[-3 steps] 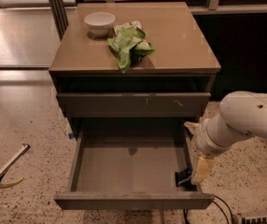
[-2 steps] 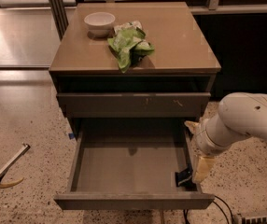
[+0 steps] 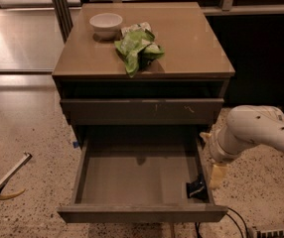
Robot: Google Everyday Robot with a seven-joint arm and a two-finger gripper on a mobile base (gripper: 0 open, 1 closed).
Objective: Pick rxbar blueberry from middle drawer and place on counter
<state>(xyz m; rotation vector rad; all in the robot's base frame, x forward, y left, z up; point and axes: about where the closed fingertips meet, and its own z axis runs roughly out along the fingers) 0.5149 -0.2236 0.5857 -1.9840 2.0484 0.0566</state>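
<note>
The middle drawer (image 3: pixel 132 175) is pulled wide open under the cabinet, and its grey-brown floor is bare but for one thing. A small dark thing with pale marks, the rxbar blueberry (image 3: pixel 197 188), sits in the drawer's front right corner against the right wall. My white arm comes in from the right and bends down. The gripper (image 3: pixel 212 178) hangs at the drawer's right wall, right beside the bar. I cannot tell whether it touches the bar. The glossy tan counter (image 3: pixel 191 38) is the cabinet's top.
A white bowl (image 3: pixel 106 24) and a crumpled green and white bag (image 3: pixel 138 46) lie on the counter's back left and middle. A shut drawer front with pale scratches (image 3: pixel 142 111) sits above the open drawer. A stick (image 3: pixel 5 177) lies on the speckled floor at left. Cables (image 3: pixel 231 222) run at lower right.
</note>
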